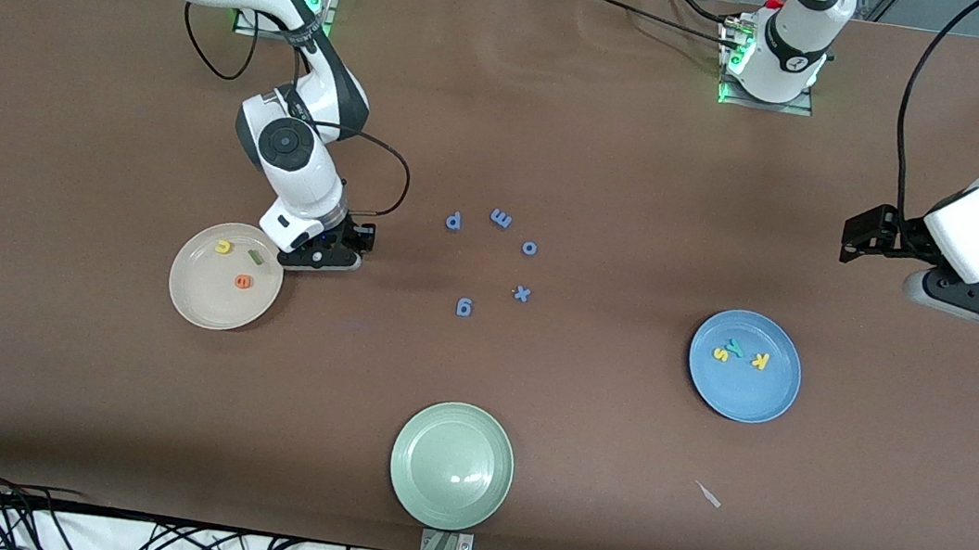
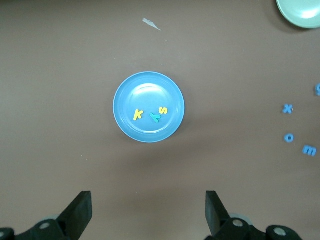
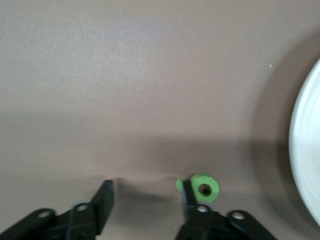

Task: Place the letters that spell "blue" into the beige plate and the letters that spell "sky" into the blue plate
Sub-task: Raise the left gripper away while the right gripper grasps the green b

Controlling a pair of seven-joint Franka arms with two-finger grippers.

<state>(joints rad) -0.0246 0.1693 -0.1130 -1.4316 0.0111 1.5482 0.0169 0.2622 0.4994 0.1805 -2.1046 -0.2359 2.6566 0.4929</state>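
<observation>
Here the table [image 1: 103, 78] carries three plates. The pale green plate [image 1: 452, 465] sits nearest the front camera. The blue plate [image 1: 745, 365], toward the left arm's end, already holds the yellow s [image 1: 721, 351], teal y [image 1: 733, 346] and yellow k [image 1: 759, 360]. The beige plate [image 1: 225, 275], toward the right arm's end, holds the yellow u [image 1: 223, 247], green l [image 1: 255, 257] and orange e [image 1: 243, 281]. Blue letters p [image 1: 453, 221], m [image 1: 501, 218], o [image 1: 529, 247], x [image 1: 522, 293] and g [image 1: 464, 307] lie between the plates.

The left gripper [image 2: 148, 210] waits high over bare table near the blue plate, its fingers spread wide and empty.

The right gripper [image 3: 147, 200] is low over the table just beside the beige plate's rim, its jaws parted; the green b [image 3: 202, 187] lies against one finger [image 3: 187, 192], not squeezed between the pair.

The step in hand looks like getting the b into the beige plate. To do it well, I judge the gripper should shift sideways until the b sits centred between the fingers, then close on it gently, lift clear of the rim and let go over the plate's middle.

Only the right wrist view shows the b; in the front view the gripper hides it. Only the front view shows the beige plate's contents.
</observation>
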